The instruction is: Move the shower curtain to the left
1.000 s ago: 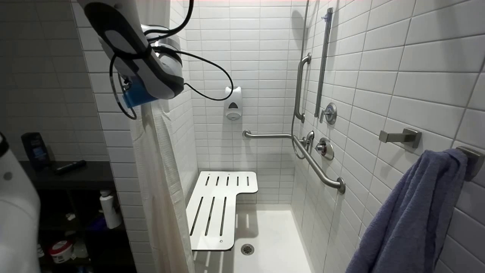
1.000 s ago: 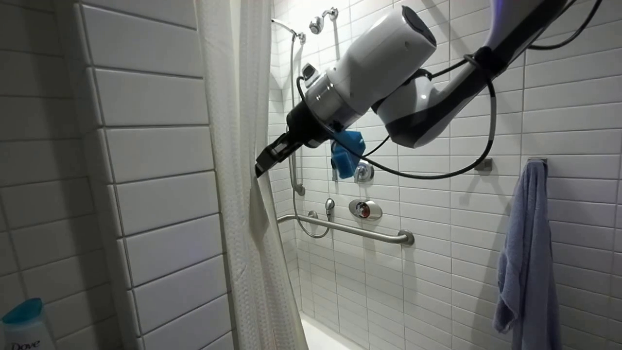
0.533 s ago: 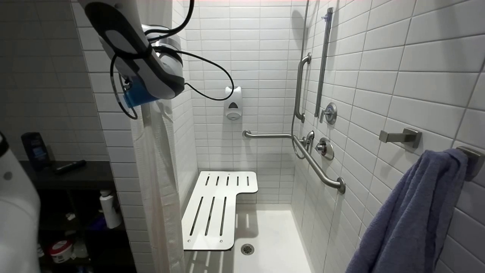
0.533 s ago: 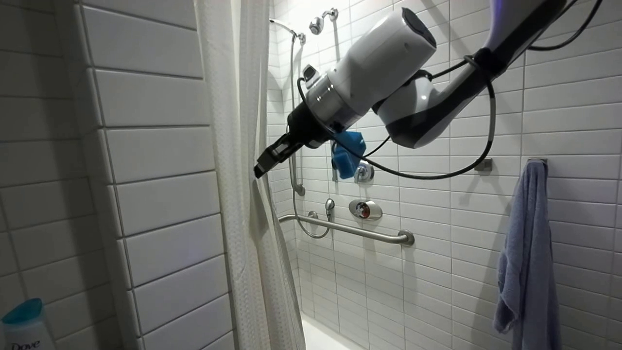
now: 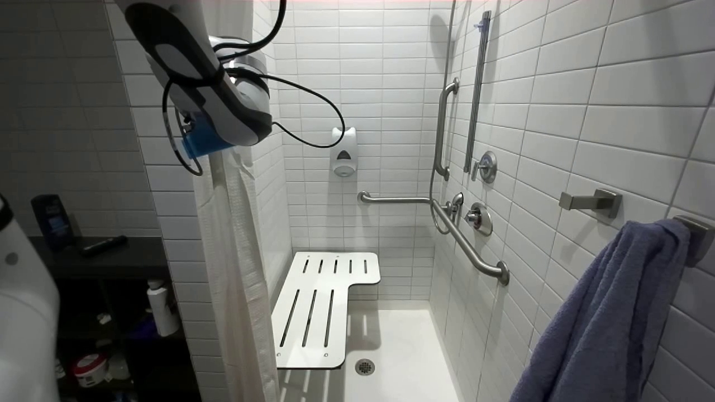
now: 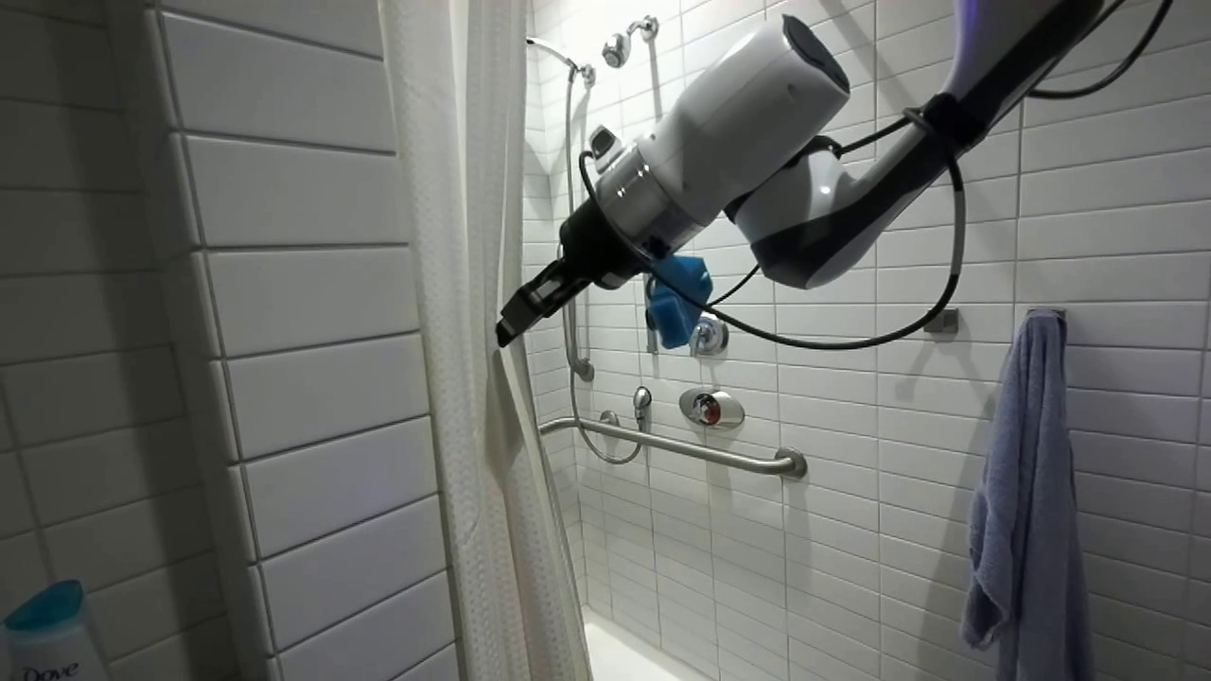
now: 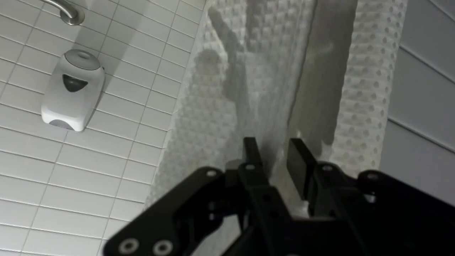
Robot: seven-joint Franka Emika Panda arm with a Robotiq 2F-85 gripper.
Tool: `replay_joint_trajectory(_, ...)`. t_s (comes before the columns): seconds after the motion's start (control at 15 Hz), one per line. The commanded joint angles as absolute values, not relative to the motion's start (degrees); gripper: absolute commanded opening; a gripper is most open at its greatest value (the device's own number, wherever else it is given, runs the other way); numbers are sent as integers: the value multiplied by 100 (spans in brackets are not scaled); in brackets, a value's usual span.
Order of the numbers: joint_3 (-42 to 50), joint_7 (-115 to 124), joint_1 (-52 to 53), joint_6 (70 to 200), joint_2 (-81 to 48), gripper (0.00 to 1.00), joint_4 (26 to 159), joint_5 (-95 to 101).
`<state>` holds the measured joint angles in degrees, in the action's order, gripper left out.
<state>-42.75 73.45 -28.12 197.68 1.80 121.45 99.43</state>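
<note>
Moved in the last half second: shower curtain [image 5: 237, 290], its lower edge swayed slightly, now covering a little more of the near corner of the white slatted seat [image 5: 320, 317]. Curtain's place: hanging in long off-white folds alongside a tiled wall [image 6: 312, 298], at the seat's left as I look on in an exterior view. Gripper [image 7: 273, 144]: fingers parted, gap visible between them in the wrist view, tips at the curtain; touching it or just short, I cannot tell. Towel [image 5: 609, 312]: bluish-purple, hanging from a wall holder [image 5: 701, 234]. Soap dispenser [image 5: 342, 162]: white, wall-mounted.
</note>
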Motion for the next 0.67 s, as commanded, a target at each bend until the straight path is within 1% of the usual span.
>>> replay_joint_trajectory(0.0, -4275, 7345, -2812, 19768, 180, 29, 12145, 9943)
replay_joint_trajectory(0.53, -4275, 7345, -2812, 19768, 180, 29, 12145, 9943)
replay_joint_trajectory(0.6, -4275, 7345, -2812, 19768, 180, 7, 12145, 9943)
